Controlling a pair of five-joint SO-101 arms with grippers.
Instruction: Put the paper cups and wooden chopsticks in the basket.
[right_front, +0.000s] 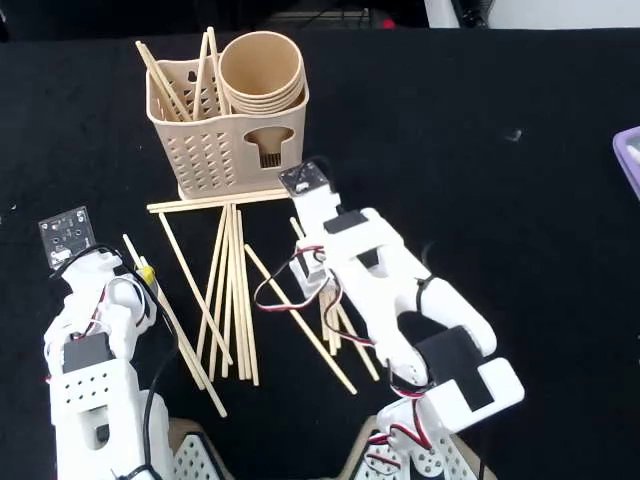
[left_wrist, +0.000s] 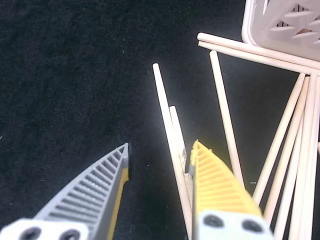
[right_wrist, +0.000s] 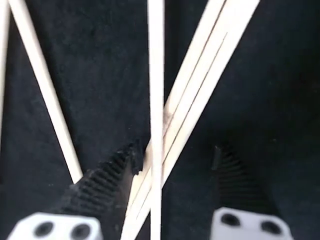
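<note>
- Chopsticks (right_front: 240, 300) lie loose in a crossed fan on the black table (right_front: 480, 180), in front of the basket (right_front: 215, 150). Two lie flat against the basket's foot, and a few more already stand inside it.
- Cups (right_front: 262, 65) sit stacked in the basket, filling the side away from those standing sticks. No cup is left on the table.
- Left claw (left_wrist: 160, 146) hangs low over the outer sticks in front of the basket. Its jaws are apart and grip nothing. Two sticks lie just inside the yellow finger, not centred.
- Right claw (right_wrist: 175, 150) is also spread and empty. It straddles several crossed sticks in front of the basket.
- Risk, right side: closing over crossed sticks would likely pinch them unevenly, so one may scissor out or drop on the way up.
- Risk, left side: with the sticks off-centre, the closing finger may roll them aside rather than trap them.
- Risk at the basket: it looks light. A long stick pushed against its wall, or against the cups, could shove or tip it.
- Sticks gripped near one end would probably droop and catch the rim.
</note>
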